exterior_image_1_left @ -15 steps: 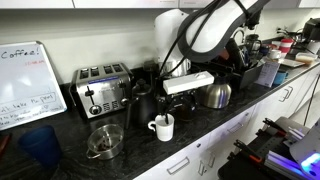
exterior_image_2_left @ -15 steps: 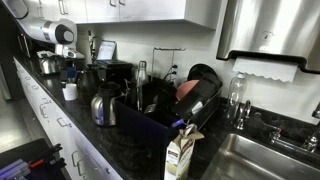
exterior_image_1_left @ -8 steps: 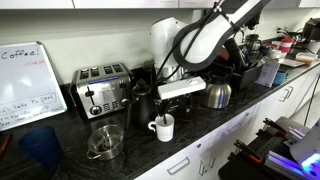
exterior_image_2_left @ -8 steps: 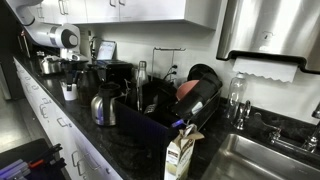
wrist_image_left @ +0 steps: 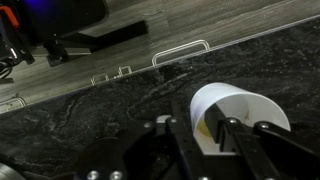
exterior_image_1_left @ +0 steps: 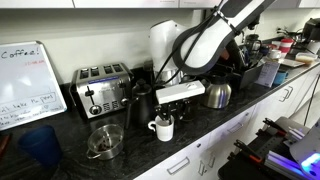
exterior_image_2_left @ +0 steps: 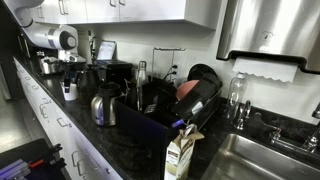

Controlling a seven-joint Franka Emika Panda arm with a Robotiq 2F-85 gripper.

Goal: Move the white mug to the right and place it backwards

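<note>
Small white ceramic mug (exterior_image_1_left: 162, 127) standing on the black speckled stone countertop (exterior_image_1_left: 140, 147), at 7 o'clock from the steel kettle (exterior_image_1_left: 217, 95), with the black two-finger gripper (exterior_image_1_left: 166, 108) directly above it, fingers (wrist_image_left: 181, 134) closing across its rim.

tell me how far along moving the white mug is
Approach looks done: the closing gripper sits over the small white ceramic mug, one finger seemingly inside its rim. In hand: closing the grasp. Left: lifting it off the dark stone counter, carrying it right, setting it down backwards.
</note>
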